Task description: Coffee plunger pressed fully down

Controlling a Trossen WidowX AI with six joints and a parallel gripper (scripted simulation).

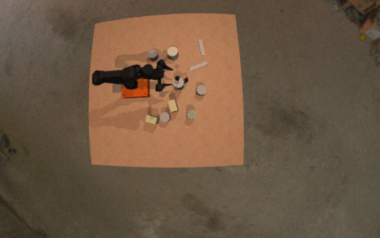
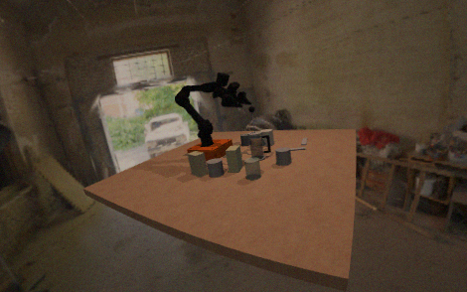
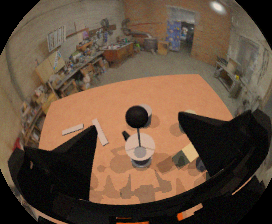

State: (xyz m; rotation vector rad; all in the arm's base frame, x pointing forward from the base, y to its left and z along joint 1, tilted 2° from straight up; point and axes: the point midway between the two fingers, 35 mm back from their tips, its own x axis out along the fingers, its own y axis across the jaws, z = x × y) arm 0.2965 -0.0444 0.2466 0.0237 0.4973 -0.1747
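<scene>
Orange-brown table top [image 1: 205, 138] with two pale flat strips [image 1: 201, 47] [image 1: 198, 65], grey cylinders [image 1: 200, 89] [image 1: 165, 116] [image 1: 153, 53], one white cylinder [image 1: 172, 52], one greenish cylinder [image 1: 191, 114], two cream blocks [image 1: 173, 105] [image 1: 151, 119], cluttered shelves [image 2: 436, 154] by the wall

The coffee press [image 1: 178, 82] stands near the middle of the table [image 1: 213, 138], just beyond the arm's base [image 1: 136, 90]. The gripper [image 1: 166, 75] hangs above and beside it. Cylinders and blocks ring the press; two flat strips [image 1: 200, 57] lie farther out.
</scene>
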